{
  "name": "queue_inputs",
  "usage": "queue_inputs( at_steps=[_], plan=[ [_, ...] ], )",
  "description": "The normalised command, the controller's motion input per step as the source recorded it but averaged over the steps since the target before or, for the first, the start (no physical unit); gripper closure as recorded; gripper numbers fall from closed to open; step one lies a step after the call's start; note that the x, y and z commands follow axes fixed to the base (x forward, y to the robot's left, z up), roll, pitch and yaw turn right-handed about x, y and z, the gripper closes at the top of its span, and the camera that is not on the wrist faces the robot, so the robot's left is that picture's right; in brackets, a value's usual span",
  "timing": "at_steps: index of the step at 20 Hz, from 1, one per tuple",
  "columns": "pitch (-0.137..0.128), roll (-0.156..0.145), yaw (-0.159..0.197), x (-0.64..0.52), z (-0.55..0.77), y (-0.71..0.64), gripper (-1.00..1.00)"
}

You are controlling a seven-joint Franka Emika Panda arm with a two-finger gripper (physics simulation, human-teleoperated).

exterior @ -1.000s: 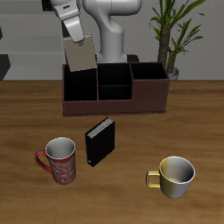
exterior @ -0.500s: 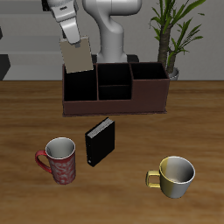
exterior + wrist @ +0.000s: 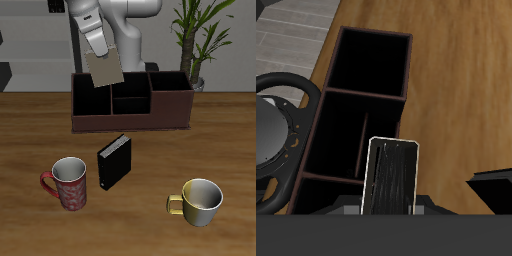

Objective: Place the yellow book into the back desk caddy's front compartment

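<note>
Reddish-brown on the outside and black within, the caddy (image 3: 131, 101) stands well back on the table (image 3: 150, 160), and every cell that shows holds nothing: the two large side cells and the split middle, whose front compartment (image 3: 131, 104) sits against the long front wall. Above the caddy, over the divider between one side cell and the middle, the gripper (image 3: 96, 40) is clamped on the top of the book (image 3: 103, 66), which hangs tilted in the air, clear of the rim. Nearer the front edge stand a black book (image 3: 114, 162), upright, a red patterned mug (image 3: 66, 183) beside it and a yellow mug (image 3: 198, 201) well apart; both mugs look bare inside. Only the exterior view shows the two mugs. The wrist view looks down the book's (image 3: 390, 178) dark face into the cells (image 3: 372, 62) below, confirming them unfilled, and shows the robot's round base (image 3: 274, 125) behind the caddy.
</note>
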Motion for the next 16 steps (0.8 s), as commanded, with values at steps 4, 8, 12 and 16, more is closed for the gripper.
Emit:
queue_inputs(
  at_steps=[4, 8, 12, 16],
  plan=[
    [0.021, 0.003, 0.008, -0.06, -0.19, 0.14, 1.00],
    [0.016, -0.007, -0.004, -0.04, -0.09, 0.09, 1.00],
    [0.002, -0.016, -0.021, -0.05, -0.05, 0.10, 1.00],
    [0.012, 0.023, 0.025, -0.04, -0.08, 0.14, 1.00]
  ],
)
